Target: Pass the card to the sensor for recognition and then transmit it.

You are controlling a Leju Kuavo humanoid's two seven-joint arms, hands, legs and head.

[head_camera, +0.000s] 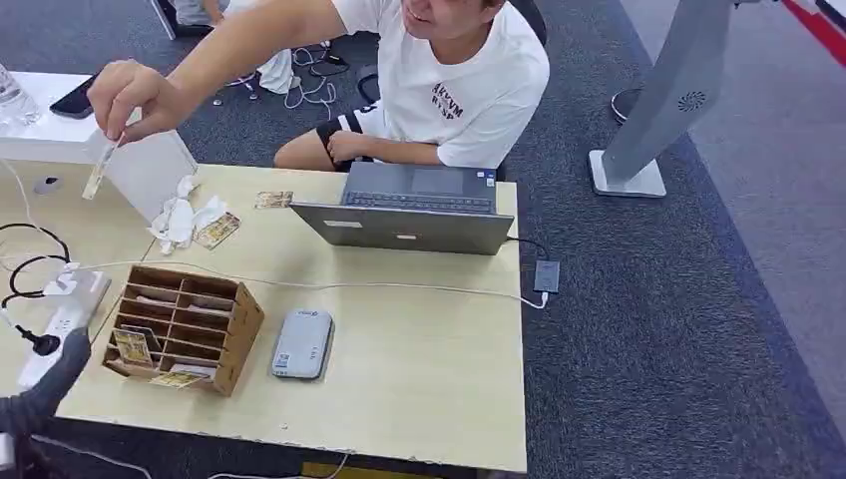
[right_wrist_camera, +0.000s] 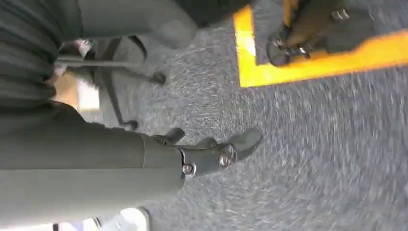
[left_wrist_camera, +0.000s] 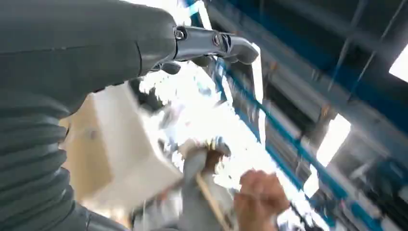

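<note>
A person seated across the table holds a card [head_camera: 98, 172] pinched in a raised hand [head_camera: 130, 98] above the table's far left corner. The blurred left wrist view shows that card [left_wrist_camera: 210, 198] and the person's hand [left_wrist_camera: 260, 196] beyond my thumb. My left hand [head_camera: 48, 387] sits low at the table's near left edge, fingers apart and holding nothing. The grey card sensor [head_camera: 302, 342] lies flat near the front middle of the table. My right hand [right_wrist_camera: 211, 154] hangs over grey carpet, holding nothing.
A wooden card rack [head_camera: 185, 324] with several cards stands left of the sensor. An open laptop [head_camera: 409, 210] sits at the back, loose cards [head_camera: 217, 230] and crumpled paper [head_camera: 178, 218] beside a white box [head_camera: 150, 170]. A power strip [head_camera: 62, 317] and cables lie at left.
</note>
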